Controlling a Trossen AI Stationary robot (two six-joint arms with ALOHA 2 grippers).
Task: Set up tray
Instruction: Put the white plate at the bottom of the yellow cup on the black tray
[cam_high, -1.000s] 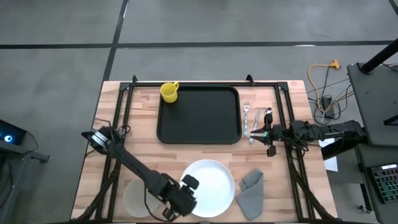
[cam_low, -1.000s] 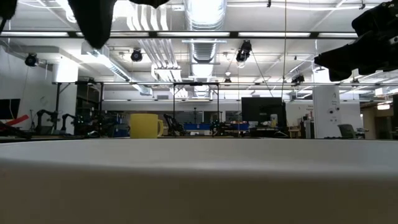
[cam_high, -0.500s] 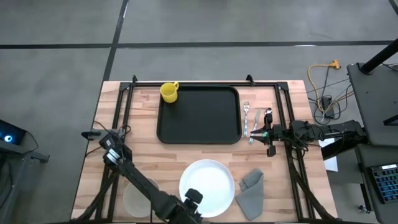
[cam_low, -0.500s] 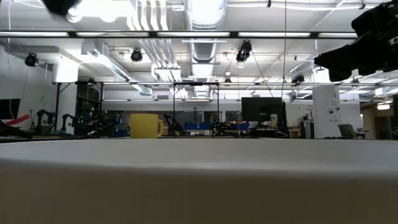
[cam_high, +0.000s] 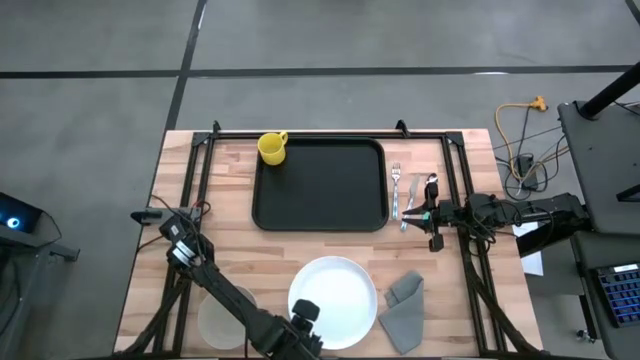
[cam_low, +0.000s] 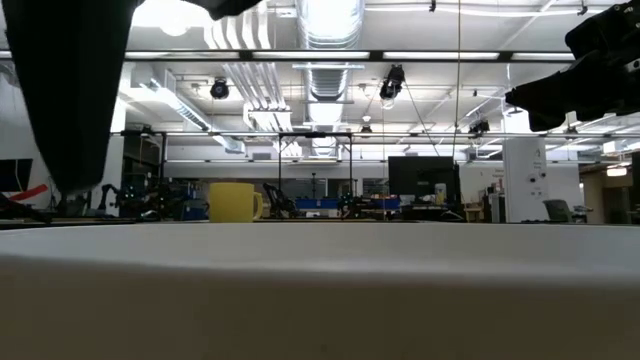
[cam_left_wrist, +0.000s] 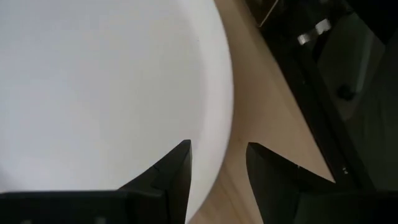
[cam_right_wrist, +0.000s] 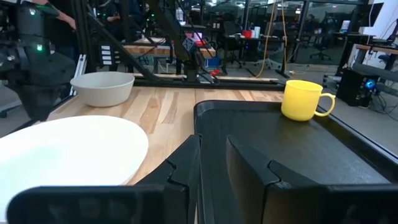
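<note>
At the near edge of the wooden bench (cam_high: 230, 250), the left claw (cam_left_wrist: 217, 158) is hovering with fingers spread astride the white plate's (cam_high: 333, 290) rim. The black tray (cam_high: 320, 185) is lying at the bench's far middle, a yellow mug (cam_high: 272, 148) sitting on its corner. The right claw (cam_right_wrist: 211, 155) is waiting beside the tray, fingers slightly parted.

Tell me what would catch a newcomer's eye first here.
The large flat black rectangular tray at the table's far middle, with a bright yellow mug on its far-left corner. Nearer, the round white plate, where the left gripper straddles the near rim, jaws open.
</note>
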